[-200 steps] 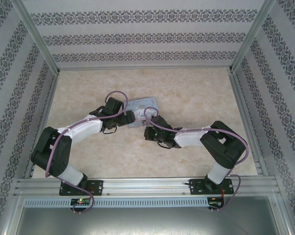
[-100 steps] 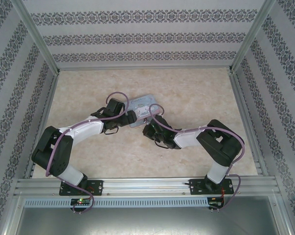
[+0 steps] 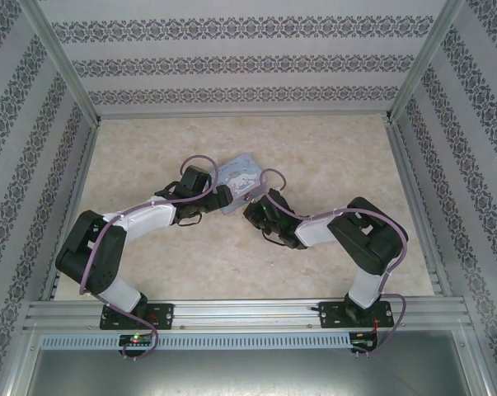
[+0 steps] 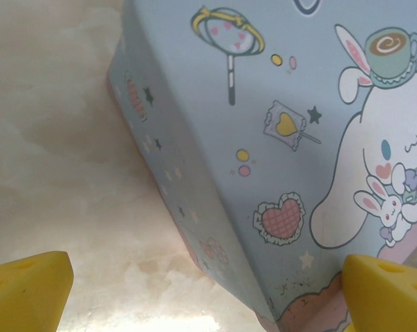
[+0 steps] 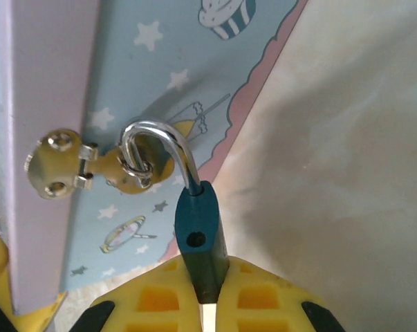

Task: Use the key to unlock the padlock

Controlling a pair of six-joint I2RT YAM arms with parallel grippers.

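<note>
The teal-blue padlock [image 5: 198,232] hangs by its silvery shackle [image 5: 156,138] from the brass hasp [image 5: 84,169] on the pale-blue cartoon tin [image 5: 153,62]. My right gripper [image 5: 207,294] is shut on the padlock's lower body, yellow pads on both sides. A round hole shows on the body's face, and the shackle's short end sits at the hasp ring, away from the body. My left gripper [image 4: 205,297] is open, its yellow fingertips [image 4: 25,290] straddling a corner of the tin [image 4: 263,124]. From above, both grippers [image 3: 219,198] [image 3: 252,210] meet at the tin [image 3: 238,175]. The key is hidden.
The tin lies mid-table on the pale marbled surface [image 3: 330,157]. Patterned walls and aluminium rails [image 3: 409,190] enclose the workspace on three sides. Purple cables loop over both arms near the tin.
The tin has turned and shifted slightly toward the back. The right gripper has moved back with the padlock, and the right arm's elbow has swung left. The left arm barely moved.
</note>
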